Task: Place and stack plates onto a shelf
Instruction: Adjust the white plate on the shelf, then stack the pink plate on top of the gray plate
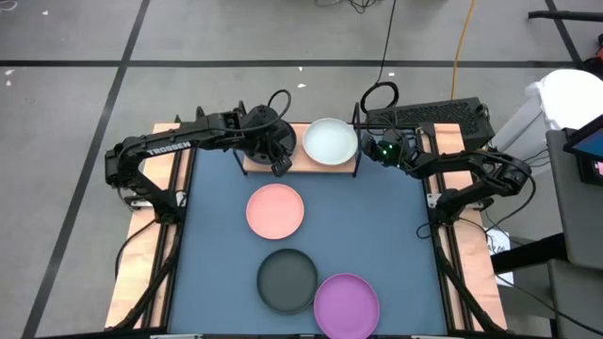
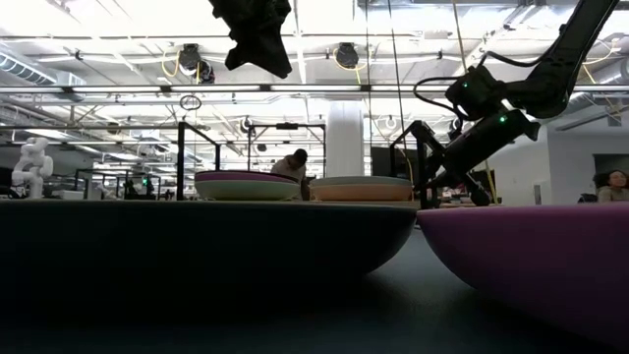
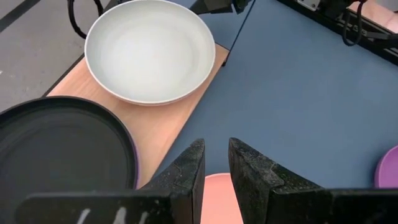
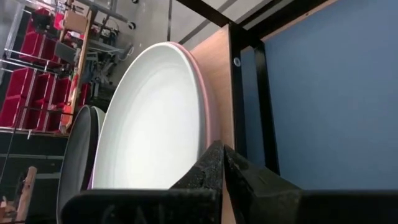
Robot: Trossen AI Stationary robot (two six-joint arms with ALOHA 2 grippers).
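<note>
My left gripper (image 3: 216,180), fingers slightly apart and empty, hovers above the shelf (image 1: 256,162) edge beside the grey plate (image 3: 59,152); dropping carelessly toward the pink plate (image 1: 275,211) below could clip that stack.

My left fingers (image 3: 214,186), low in the left wrist frame, are dark, matt moulded plastic with a faintly grainy skin. My right fingers (image 4: 219,180) look the same, coarse and dull. Above the left pair the shelf (image 3: 180,121) is pale, smooth wood with a soft sheen, its posts (image 4: 236,93) thin black metal. The whitish plate (image 3: 149,50) on it is matt and smooth, as is the dark grey plate (image 3: 59,149) at lower left. The blue mat (image 3: 305,93) on the table looks flat, unshiny, finely textured. In the high frame's middle, the pink plate (image 1: 275,210) is matt too.
</note>
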